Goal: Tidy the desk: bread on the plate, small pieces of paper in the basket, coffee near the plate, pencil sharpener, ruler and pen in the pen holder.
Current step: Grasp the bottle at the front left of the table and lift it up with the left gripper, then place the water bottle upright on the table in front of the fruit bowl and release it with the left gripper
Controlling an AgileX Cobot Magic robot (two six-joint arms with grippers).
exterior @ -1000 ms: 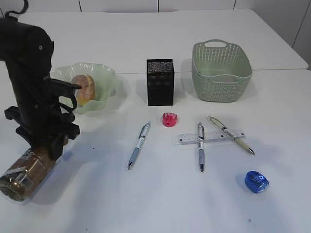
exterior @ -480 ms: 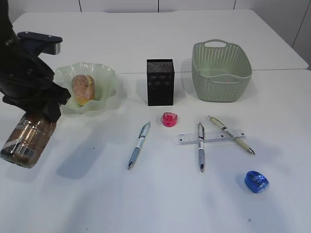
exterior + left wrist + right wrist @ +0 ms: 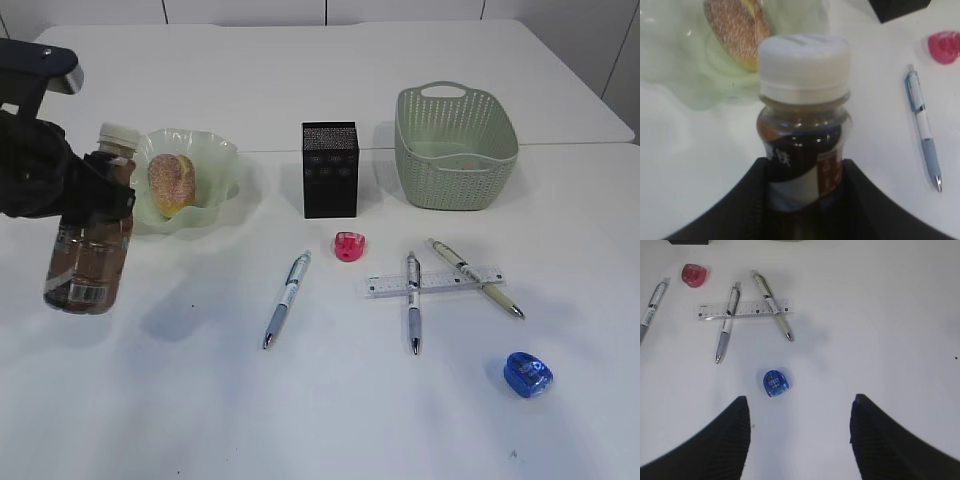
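So the left end effector [image 3: 804, 200] was clamped around the coffee [image 3: 92, 250], holding it upright and lifted off the counter [image 3: 330, 420], just left of the plate [image 3: 215, 160]. The bread [image 3: 171, 183] sat inside that plate. Right of the plate stood the pen holder [image 3: 330, 170], and further right the basket [image 3: 455, 150]. In front of the pen holder lay a pen [image 3: 286, 298] and a pink sharpener [image 3: 349, 246]. Right of those, the ruler [image 3: 434, 281] had two pens [image 3: 413, 300] lying across it, and a blue sharpener [image 3: 527, 373] sat nearer the front edge. The right end effector [image 3: 799, 440] hung spread wide, gripping nothing, off to the front right of the blue sharpener.
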